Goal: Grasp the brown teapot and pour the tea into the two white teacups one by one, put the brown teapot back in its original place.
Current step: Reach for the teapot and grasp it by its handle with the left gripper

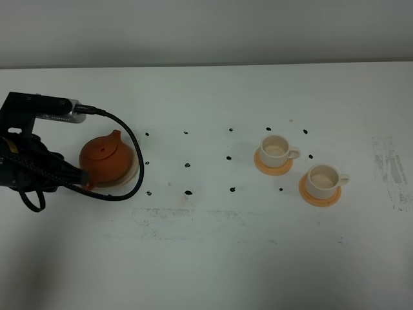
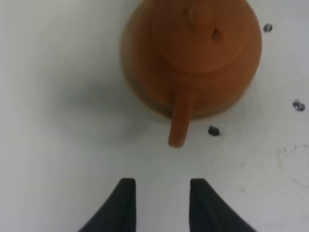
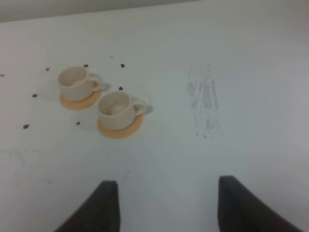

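The brown teapot [image 1: 106,158] [image 2: 193,53] stands upright with its lid on, on a pale saucer [image 1: 133,173] at the left of the table. My left gripper [image 1: 79,177] [image 2: 159,186] is open and empty just short of the teapot's spout [image 2: 180,123], which points at the gap between the fingers. The two white teacups [image 1: 276,148] [image 1: 321,179] sit on orange coasters right of centre and also show in the right wrist view [image 3: 75,82] [image 3: 115,108]. Their insides look pale; no tea shows. My right gripper [image 3: 169,186] hangs open above bare table.
Small black marks [image 1: 188,165] dot the white table between teapot and cups. A scuffed grey patch [image 1: 390,171] lies near the right edge. The left arm's black cable [image 1: 129,187] loops around the teapot's front. The table's far edge meets a grey wall.
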Available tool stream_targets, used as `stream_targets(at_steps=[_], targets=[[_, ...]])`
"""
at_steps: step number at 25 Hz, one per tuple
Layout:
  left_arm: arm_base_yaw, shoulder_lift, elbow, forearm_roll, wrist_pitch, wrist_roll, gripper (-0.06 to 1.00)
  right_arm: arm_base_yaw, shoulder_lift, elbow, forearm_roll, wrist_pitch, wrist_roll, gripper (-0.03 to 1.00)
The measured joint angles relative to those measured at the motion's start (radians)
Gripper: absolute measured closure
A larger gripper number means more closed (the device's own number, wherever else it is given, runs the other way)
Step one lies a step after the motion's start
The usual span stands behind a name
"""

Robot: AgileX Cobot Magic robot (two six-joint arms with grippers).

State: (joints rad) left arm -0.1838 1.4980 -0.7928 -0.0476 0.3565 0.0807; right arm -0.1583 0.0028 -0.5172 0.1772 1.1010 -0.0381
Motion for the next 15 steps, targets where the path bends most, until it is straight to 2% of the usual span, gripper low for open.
stream_targets(at_steps=[5,8,15], targets=[[0.0,0.093,-0.066,0.0,0.022,0.058,0.68,0.0,0.0,0.0,0.0,0.0,0.0,0.52],[0.0,0.135,-0.11,0.0,0.054,0.065,0.68,0.0,0.0,0.0,0.0,0.0,0.0,0.52],[0.0,0.16,-0.131,-0.001,0.049,0.067,0.68,0.0,0.0,0.0,0.0,0.0,0.0,0.52]])
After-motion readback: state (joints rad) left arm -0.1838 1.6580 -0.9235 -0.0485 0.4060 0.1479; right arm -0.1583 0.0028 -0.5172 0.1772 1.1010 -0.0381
